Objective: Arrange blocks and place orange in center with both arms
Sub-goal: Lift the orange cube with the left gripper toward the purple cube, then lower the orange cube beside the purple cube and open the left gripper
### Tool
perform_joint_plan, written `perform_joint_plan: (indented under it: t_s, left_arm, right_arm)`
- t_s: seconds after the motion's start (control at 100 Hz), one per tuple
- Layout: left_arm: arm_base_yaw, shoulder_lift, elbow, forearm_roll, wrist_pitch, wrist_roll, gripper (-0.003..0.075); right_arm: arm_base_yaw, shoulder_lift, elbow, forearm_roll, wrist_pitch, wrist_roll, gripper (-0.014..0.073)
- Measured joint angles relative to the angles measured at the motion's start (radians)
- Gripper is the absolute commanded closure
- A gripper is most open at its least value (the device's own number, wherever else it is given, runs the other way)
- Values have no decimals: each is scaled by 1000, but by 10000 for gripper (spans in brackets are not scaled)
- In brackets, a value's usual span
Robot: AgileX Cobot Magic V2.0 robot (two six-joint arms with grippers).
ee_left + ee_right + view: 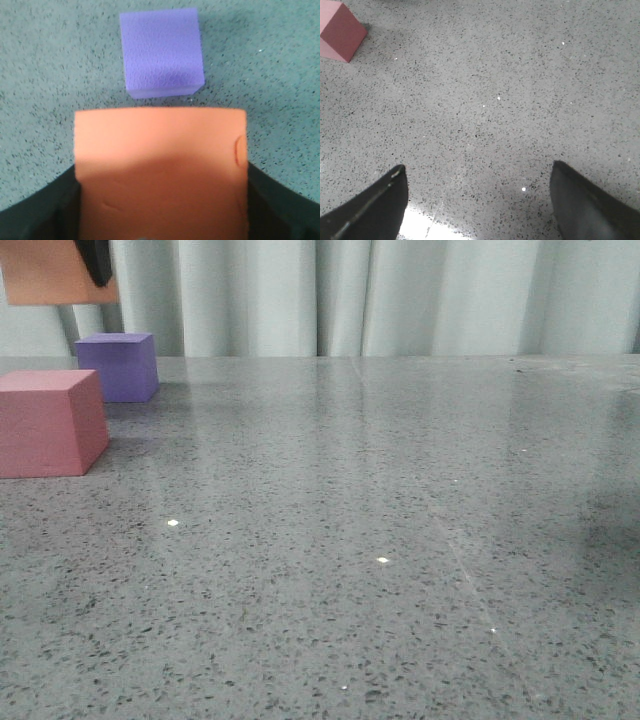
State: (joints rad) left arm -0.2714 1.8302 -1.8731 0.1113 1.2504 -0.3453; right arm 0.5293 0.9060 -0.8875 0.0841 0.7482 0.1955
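My left gripper (pixel 161 186) is shut on the orange block (pixel 160 150) and holds it in the air, its black fingers (pixel 47 207) pressed on two opposite sides. In the front view the orange block (pixel 50 275) hangs at the top left, above the table. The purple block (pixel 161 52) rests on the table just beyond it, and in the front view the purple block (pixel 120 367) sits at the far left. The pink-red block (pixel 50 423) stands nearer, at the left edge. My right gripper (pixel 479 200) is open over bare table, well away from the pink-red block (pixel 340 30).
The grey speckled tabletop (pixel 380 540) stretches from the blocks to the right. A pale curtain (pixel 400 295) hangs behind the table's far edge. A faint shadow lies on the table at the right.
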Motion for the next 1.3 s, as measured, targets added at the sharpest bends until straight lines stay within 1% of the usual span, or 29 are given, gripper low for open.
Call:
perform_joint_plan:
  t_s: [0.1, 0.4, 0.82, 1.07, 1.11, 1.16, 1.21, 1.26, 1.3]
  left_arm:
    - [0, 0, 38, 3, -21, -24, 590]
    - [0, 2, 110, 2, -92, -41, 590]
    - [0, 100, 122, 10, -130, -56, 590]
    - [0, 116, 122, 17, -136, -57, 586]
    - [0, 116, 122, 18, -138, -57, 566]
    - [0, 116, 122, 18, -138, -57, 523]
    - [0, 116, 122, 18, -138, -57, 461]
    - [0, 116, 122, 18, -138, -57, 373]
    - [0, 116, 122, 18, -138, -57, 317]
  right_arm:
    - [0, 0, 0, 1, 0, 0, 13]
    - [0, 0, 0, 1, 0, 0, 13]
    - [0, 0, 0, 1, 0, 0, 13]
    - [0, 0, 0, 1, 0, 0, 13]
    - [0, 0, 0, 1, 0, 0, 13]
    - [0, 0, 0, 1, 0, 0, 13]
    - [0, 0, 0, 1, 0, 0, 13]
    - [0, 0, 0, 1, 0, 0, 13]
    - [0, 0, 0, 1, 0, 0, 13]
